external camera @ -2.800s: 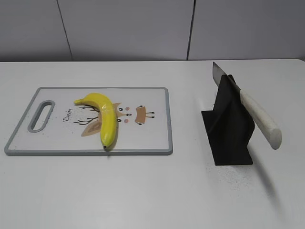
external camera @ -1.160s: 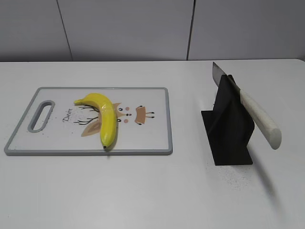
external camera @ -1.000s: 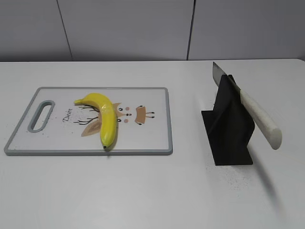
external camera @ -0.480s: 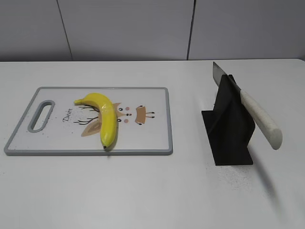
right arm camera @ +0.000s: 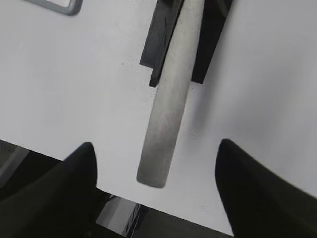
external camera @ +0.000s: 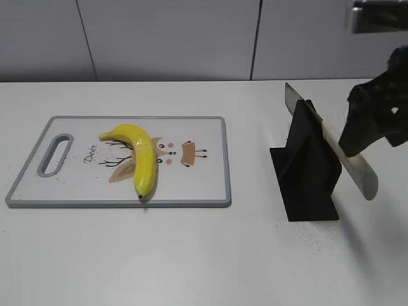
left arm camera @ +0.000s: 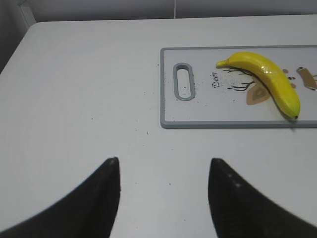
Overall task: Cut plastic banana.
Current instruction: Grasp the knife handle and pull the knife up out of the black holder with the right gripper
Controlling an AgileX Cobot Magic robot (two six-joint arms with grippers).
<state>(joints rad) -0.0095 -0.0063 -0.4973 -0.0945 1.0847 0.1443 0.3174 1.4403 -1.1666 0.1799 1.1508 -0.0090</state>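
Exterior view: the desk [external camera: 191, 255] is seen at a slant; things are listed from left to right.
Left tool [left arm camera: 163, 168]: seen only in the left wrist view, spread wide and empty, held above bare desk short of the board [left arm camera: 168, 106].
Banana [external camera: 141, 156]: laid whole on the board [external camera: 204, 185], its stem toward the far left and its dark tip at the near edge; nothing is touching it.
Stand [external camera: 306, 172]: a black holder set on the desk well to the right of the board.
Knife [external camera: 331, 143]: lodged in the stand, blade up and back, pale handle [right arm camera: 171, 99] slanting out toward the near right.
Right tool [right arm camera: 156, 158]: spread wide, a finger on either side of the handle's end, nothing gripped as yet; whether the handle is touched cannot be told.
Risk, grip: if the fingers are shut too near the handle's end, the knife is likely to pivot or slip when lifted.
Risk, stand: if the knife is drawn out off the slot's line, the light stand may be dragged or tipped.
Risk, banana: the glossy curved fruit is held by nothing, so it may be rolled or pushed off the board under the blade.
Change: half a second ago no arm was in the exterior view; the right arm [external camera: 376, 108] is now seen over the handle. Banana, board, stand and knife are unmoved.
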